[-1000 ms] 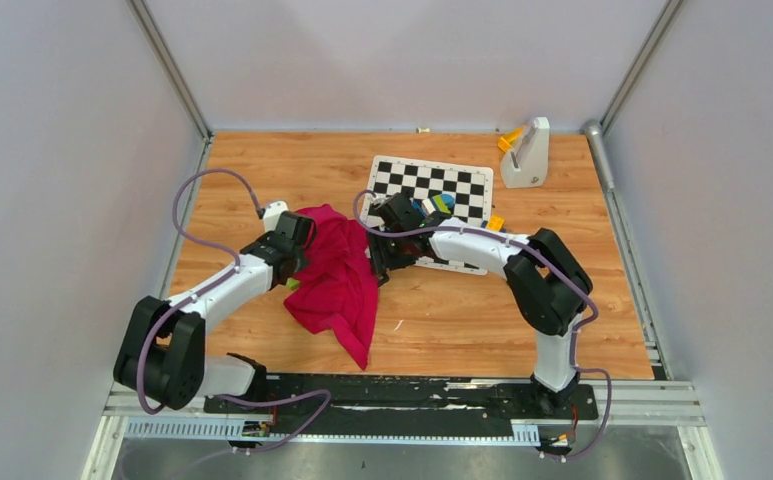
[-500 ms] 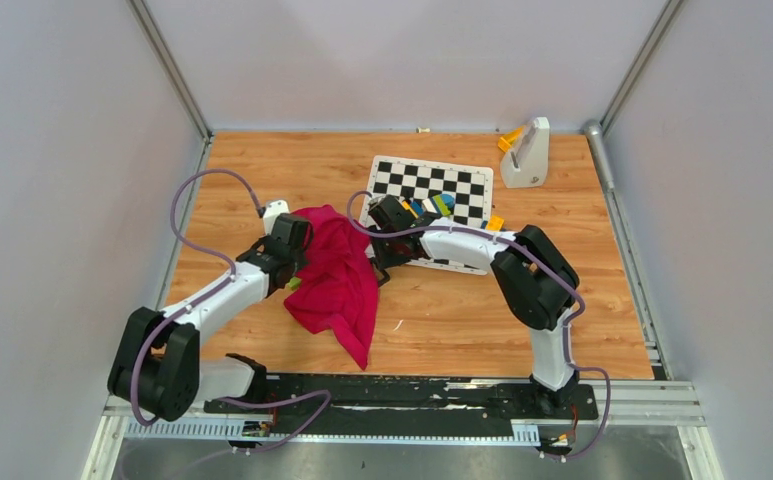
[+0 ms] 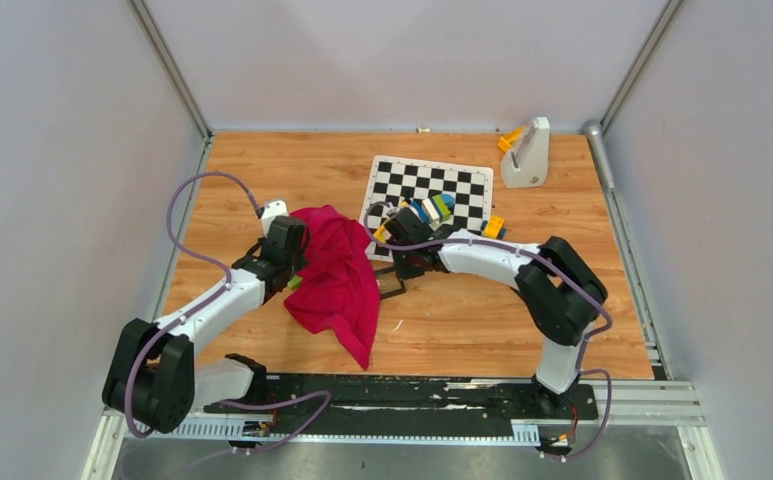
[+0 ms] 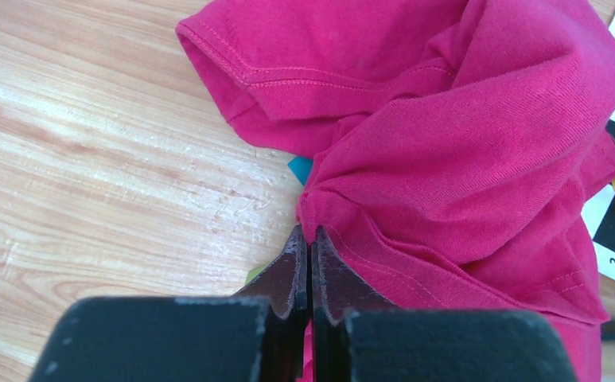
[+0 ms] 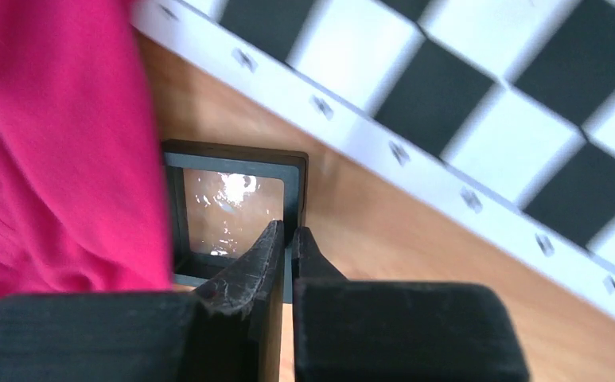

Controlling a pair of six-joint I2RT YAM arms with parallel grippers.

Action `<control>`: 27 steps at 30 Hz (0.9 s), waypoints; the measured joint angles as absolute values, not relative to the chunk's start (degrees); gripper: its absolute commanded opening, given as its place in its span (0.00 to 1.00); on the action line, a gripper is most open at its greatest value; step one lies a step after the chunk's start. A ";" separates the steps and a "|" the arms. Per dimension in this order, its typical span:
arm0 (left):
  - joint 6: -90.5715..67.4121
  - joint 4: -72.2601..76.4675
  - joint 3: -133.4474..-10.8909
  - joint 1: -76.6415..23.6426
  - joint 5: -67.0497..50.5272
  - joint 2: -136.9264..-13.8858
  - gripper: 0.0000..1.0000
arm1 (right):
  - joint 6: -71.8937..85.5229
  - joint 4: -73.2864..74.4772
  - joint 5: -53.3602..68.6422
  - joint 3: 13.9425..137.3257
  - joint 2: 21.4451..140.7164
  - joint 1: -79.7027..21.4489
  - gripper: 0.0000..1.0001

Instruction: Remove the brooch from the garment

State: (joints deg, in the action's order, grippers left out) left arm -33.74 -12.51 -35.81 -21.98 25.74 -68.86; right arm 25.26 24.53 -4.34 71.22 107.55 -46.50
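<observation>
The magenta garment [image 3: 337,275] lies crumpled left of centre on the wooden table. My left gripper [image 3: 295,268] is at its left edge, shut on a fold of the cloth [image 4: 463,135], with pink fabric pinched between the fingers at the left gripper's tips [image 4: 310,235]. My right gripper [image 3: 403,270] is just right of the garment [image 5: 57,159]. It is shut on the right bar of a hollow black square frame [image 5: 232,151] that lies on the wood. The brooch is hidden. A tiny yellow-green sliver [image 4: 254,274] shows beside my left finger; I cannot tell what it is.
A black-and-white chequered board [image 3: 432,185] lies behind my right gripper, with coloured toy blocks [image 3: 432,207] on its middle. A white stand with an orange part [image 3: 527,155] is at the back right. The black frame [image 3: 392,285] partly tucks under the cloth's edge.
My right gripper has gone from half open to shut on the frame's bar and shifted a little right, away from the garment. The left gripper keeps its hold on the cloth.
</observation>
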 measured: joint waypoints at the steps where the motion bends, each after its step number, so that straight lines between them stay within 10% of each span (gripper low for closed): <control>1: -33.61 -12.43 -35.75 -21.98 25.56 -68.84 0.00 | 25.65 24.80 -4.71 68.88 105.56 -46.28 0.00; 20: -26.59 -1.23 -29.45 -21.98 10.39 -60.66 0.00 | 34.20 30.70 -6.26 45.47 73.67 -17.10 0.00; 23: -25.41 1.08 -28.49 -22.00 6.11 -58.78 0.00 | 34.22 30.59 -5.63 45.47 75.31 -16.73 0.14; 27: -25.34 0.16 -30.57 -22.00 -1.58 -57.34 0.00 | 34.89 30.65 -5.48 45.47 77.32 -16.62 0.56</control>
State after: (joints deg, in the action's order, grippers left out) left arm -25.34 0.16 -30.57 -22.00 -1.58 -57.34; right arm 34.89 30.65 -5.48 45.47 77.32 -16.62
